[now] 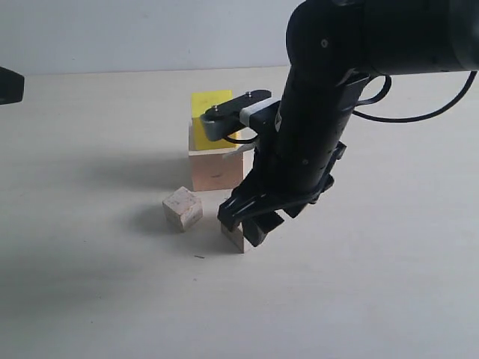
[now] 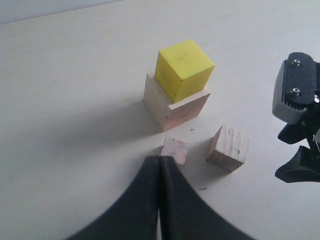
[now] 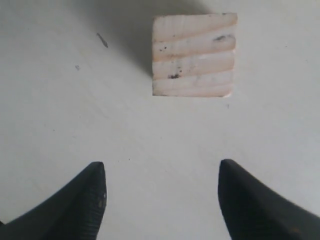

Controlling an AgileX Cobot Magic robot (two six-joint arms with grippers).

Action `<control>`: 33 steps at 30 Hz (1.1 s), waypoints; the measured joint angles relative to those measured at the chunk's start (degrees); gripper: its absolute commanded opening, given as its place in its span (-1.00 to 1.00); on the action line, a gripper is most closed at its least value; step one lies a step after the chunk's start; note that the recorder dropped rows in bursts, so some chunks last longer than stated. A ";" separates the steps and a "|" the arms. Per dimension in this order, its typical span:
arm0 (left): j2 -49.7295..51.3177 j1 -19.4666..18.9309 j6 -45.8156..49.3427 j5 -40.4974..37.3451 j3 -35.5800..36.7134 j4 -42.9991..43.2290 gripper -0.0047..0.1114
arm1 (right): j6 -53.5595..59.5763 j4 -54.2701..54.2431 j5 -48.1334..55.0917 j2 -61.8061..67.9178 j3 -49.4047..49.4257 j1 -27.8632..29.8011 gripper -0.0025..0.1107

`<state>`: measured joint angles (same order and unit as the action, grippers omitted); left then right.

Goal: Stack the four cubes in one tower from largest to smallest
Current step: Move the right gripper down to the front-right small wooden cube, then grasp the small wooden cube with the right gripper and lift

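Right tool [image 1: 251, 223] wide at one grained cube [image 3: 194, 55], left tool [image 2: 159, 161] closed, four cubes [image 2: 184, 67] altogether

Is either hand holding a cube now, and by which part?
Nothing is held. The right hand is open, and the grained wooden cube lies untouched in front of it; the left hand is shut and empty.

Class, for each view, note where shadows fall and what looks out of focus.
Exterior view: soft shadows spread left of the large cube and smallest cube. Left wrist view: left end effector blurred, yellow cube sharp. Right wrist view: grained cube crisp, right end effector soft-edged.
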<state>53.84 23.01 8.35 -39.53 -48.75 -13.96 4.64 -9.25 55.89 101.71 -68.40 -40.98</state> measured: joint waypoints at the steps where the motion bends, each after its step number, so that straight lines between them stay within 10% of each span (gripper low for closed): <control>1: 0.00 0.00 0.00 -0.47 0.00 0.00 -0.92 | 0.29 -0.10 -0.11 -0.11 0.13 0.00 0.14; 15: 0.00 0.00 0.00 -0.84 0.00 0.00 -0.92 | 2.89 -1.17 -23.65 -19.22 12.27 0.00 0.14; 33: 0.00 0.00 0.28 -0.71 0.00 0.00 -0.92 | 2.65 -1.17 -30.43 -2.17 12.73 0.00 0.41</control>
<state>53.84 23.01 8.63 -40.24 -48.75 -13.96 7.29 -10.42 25.45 99.54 -55.67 -40.98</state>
